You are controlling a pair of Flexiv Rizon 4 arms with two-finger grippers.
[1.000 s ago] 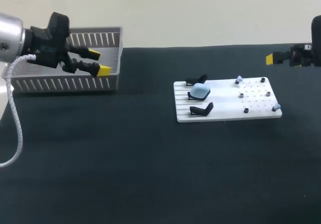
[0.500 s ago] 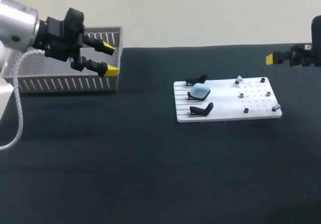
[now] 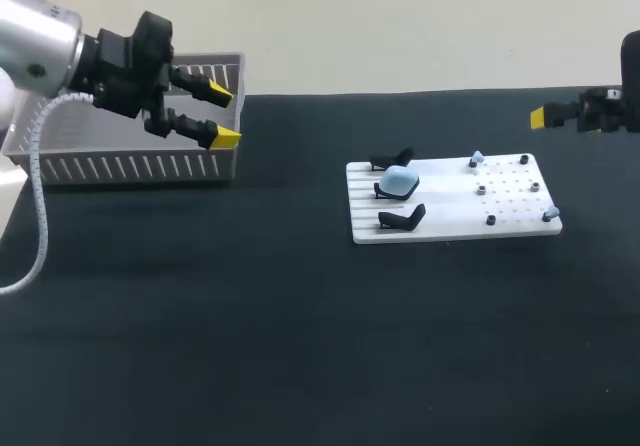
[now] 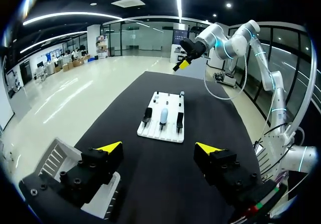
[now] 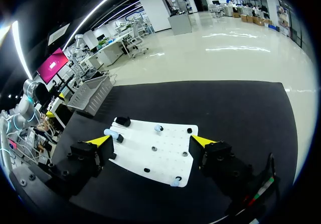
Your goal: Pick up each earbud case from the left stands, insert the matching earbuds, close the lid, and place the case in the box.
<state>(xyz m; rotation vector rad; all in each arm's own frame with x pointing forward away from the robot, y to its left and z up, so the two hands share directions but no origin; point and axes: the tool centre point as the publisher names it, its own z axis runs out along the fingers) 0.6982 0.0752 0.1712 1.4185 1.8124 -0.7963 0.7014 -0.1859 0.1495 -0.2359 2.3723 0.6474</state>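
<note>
A light blue earbud case (image 3: 398, 179) sits shut on the middle black stand of a white board (image 3: 440, 228). The stands behind (image 3: 392, 159) and in front (image 3: 402, 218) of it are empty. Two pale blue earbuds (image 3: 476, 156) (image 3: 551, 212) rest on the board's right part among small black pegs. My left gripper (image 3: 224, 116) hangs open and empty over the right end of the grey box (image 3: 130, 169). In the left wrist view the left gripper (image 4: 159, 147) has the board (image 4: 170, 133) and case (image 4: 163, 116) well ahead. My right gripper (image 3: 540, 117) is open beyond the board's far right; in its own view (image 5: 151, 141) nothing is between its fingers.
The slatted grey box (image 5: 93, 91) stands at the table's far left, near the back edge. Black tabletop spreads between box and board and across the whole front. The board (image 5: 160, 153) lies below the right gripper, with the case (image 5: 111, 132) at its end nearer the box.
My left gripper has swung to the right and a little upward, from over the box to its right end. The right arm and the board's things have not moved.
</note>
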